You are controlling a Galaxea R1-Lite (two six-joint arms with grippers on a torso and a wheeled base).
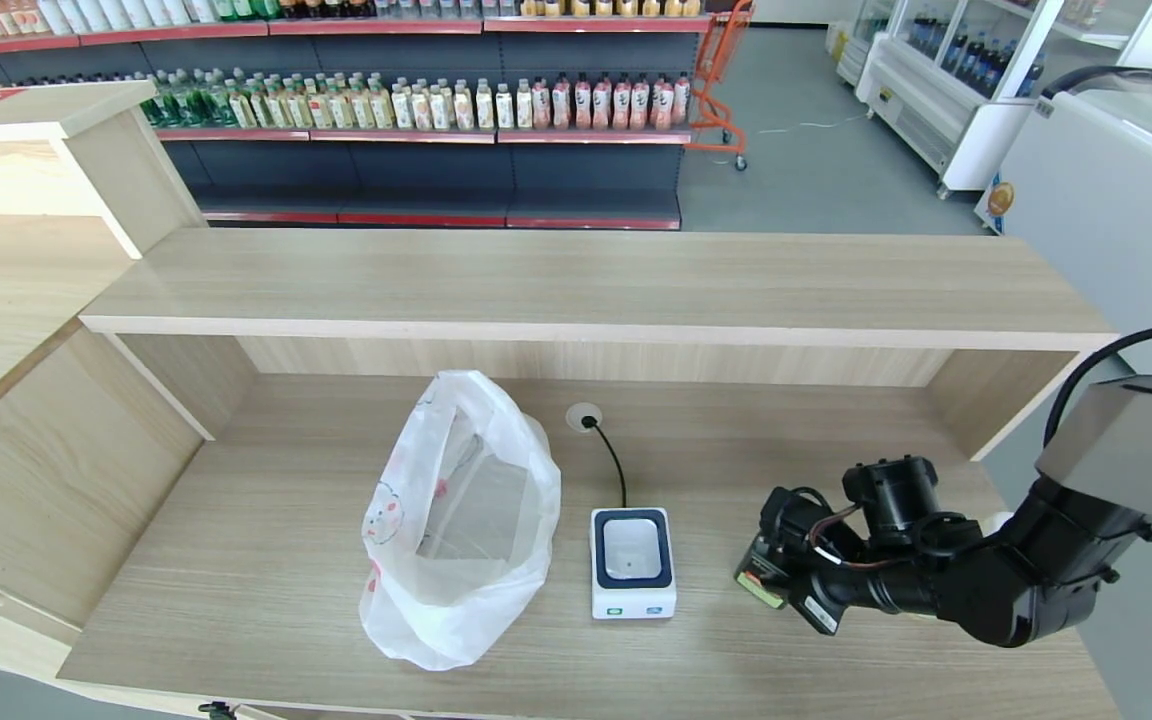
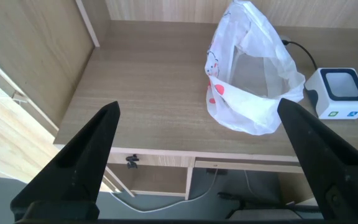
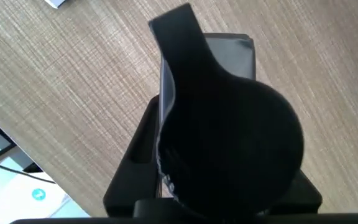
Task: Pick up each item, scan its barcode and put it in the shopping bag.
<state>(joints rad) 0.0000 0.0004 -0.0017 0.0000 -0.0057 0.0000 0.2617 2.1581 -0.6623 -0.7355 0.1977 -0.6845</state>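
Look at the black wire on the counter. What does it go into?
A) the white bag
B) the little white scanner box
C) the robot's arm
B: the black cable runs from a round hole in the counter to the back of the scanner, which stands beside the shopping bag.
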